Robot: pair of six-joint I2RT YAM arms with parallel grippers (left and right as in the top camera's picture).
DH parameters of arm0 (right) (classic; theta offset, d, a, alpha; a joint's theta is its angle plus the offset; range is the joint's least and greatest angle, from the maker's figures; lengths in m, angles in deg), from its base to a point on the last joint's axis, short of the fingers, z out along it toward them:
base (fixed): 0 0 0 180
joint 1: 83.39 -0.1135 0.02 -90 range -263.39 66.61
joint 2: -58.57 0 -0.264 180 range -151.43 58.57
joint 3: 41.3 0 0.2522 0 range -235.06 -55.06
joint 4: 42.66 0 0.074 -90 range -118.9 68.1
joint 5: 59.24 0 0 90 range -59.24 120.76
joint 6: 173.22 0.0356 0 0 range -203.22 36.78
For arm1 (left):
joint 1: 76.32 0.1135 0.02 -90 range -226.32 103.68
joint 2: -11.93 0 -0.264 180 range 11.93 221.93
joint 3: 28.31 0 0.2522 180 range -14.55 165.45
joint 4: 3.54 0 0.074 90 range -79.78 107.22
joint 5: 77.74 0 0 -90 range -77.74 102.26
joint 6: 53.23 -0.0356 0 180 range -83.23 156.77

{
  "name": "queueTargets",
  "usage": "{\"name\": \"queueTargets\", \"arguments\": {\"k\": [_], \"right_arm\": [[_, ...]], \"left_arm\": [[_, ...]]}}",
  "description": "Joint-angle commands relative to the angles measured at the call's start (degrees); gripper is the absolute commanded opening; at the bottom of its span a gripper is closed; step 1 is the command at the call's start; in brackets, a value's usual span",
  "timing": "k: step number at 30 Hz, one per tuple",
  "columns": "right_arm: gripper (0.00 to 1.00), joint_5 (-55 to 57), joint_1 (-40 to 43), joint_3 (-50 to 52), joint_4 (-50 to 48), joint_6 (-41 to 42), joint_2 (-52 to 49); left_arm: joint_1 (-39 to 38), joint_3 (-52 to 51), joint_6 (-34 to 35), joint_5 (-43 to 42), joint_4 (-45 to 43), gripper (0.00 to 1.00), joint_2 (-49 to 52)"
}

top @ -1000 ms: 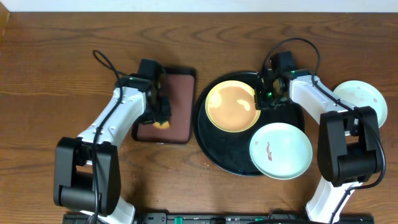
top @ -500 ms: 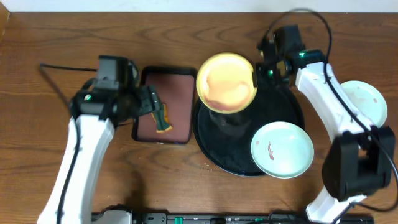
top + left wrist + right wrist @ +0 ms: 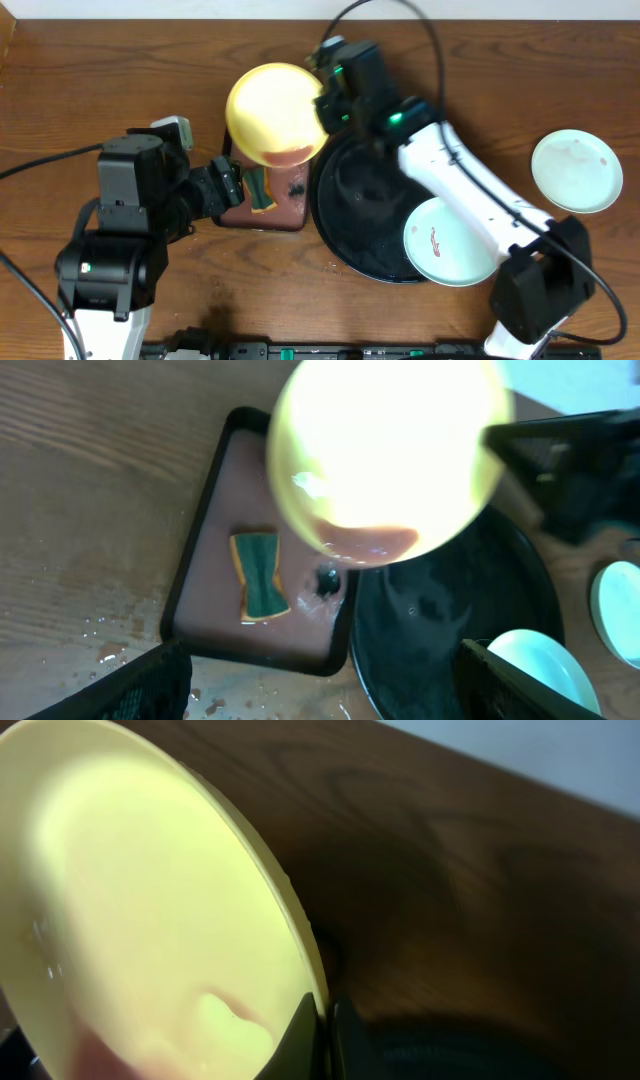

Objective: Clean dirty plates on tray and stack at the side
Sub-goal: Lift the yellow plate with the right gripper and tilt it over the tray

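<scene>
Right end effector clamped on the rim of the tilted, red-smeared pale yellow plate; left end effector spread wide, empty.

Overhead light is blowing the yellow plate out to near white in the left wrist view, glaring less from overhead. The black tray is showing soft sheen. Right wrist view is running soft, the plate's near edge blurring; table is lighting unevenly.
</scene>
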Motion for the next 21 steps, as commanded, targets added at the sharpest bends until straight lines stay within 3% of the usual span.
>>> {"name": "queueTargets", "arguments": {"k": [1, 11, 21], "right_arm": [[0.01, 13.09, -3.61, -0.37, -2.38, -5.86, -1.44], [0.01, 24.79, -9.77, -0.52, -4.46, -15.30, -0.52], [0.01, 43.95, -16.85, -0.52, -5.20, -25.79, 0.46]], "left_arm": [[0.31, 1.44, -0.13, -0.09, 0.20, 0.84, -0.35], [0.31, 1.44, -0.13, -0.09, 0.20, 0.84, 0.68], [0.31, 1.44, -0.13, -0.09, 0.20, 0.84, 1.03]]}}
